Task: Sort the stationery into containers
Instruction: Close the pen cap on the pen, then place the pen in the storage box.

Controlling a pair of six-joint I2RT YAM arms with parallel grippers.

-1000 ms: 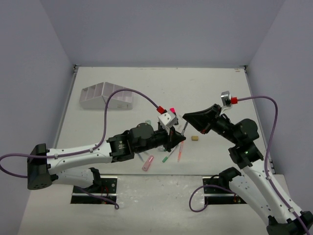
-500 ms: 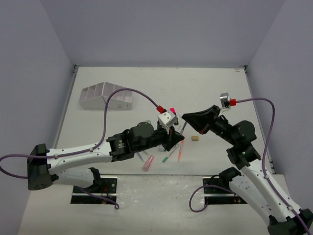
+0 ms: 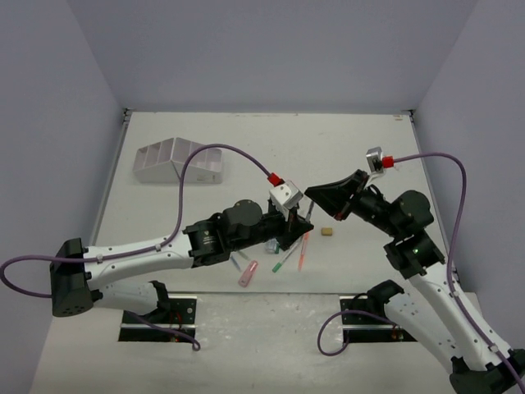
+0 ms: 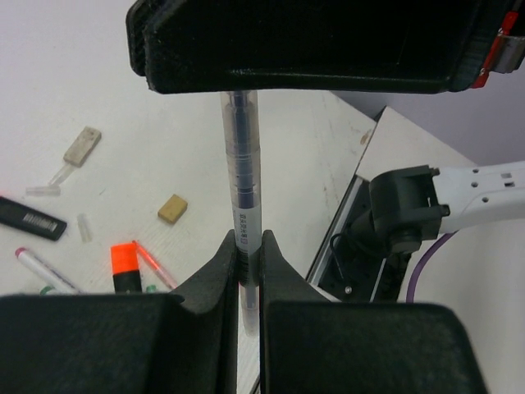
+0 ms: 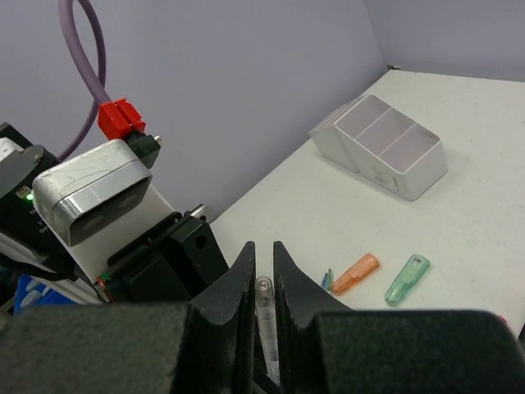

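Left wrist view: left gripper [image 4: 248, 246] pinching lower barrel of clear pen [image 4: 244, 164]; pen's other end sits inside right gripper [image 4: 239, 78], which is likewise pressed onto it. Both hold same pen in air above middle of surface [image 3: 246, 139], long axis running gripper to gripper. Toward far left corner stands white organiser [image 3: 176, 162], well apart from pen, left arm nearer. Likely one gripper must let go before pen travels there. Tan eraser [image 3: 327, 232] lies right of centre, pink highlighter [image 3: 248, 273] toward near edge.

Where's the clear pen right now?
Mid-table in the top view: the clear pen is pinched between the left claw and the right claw, over the scattered markers.
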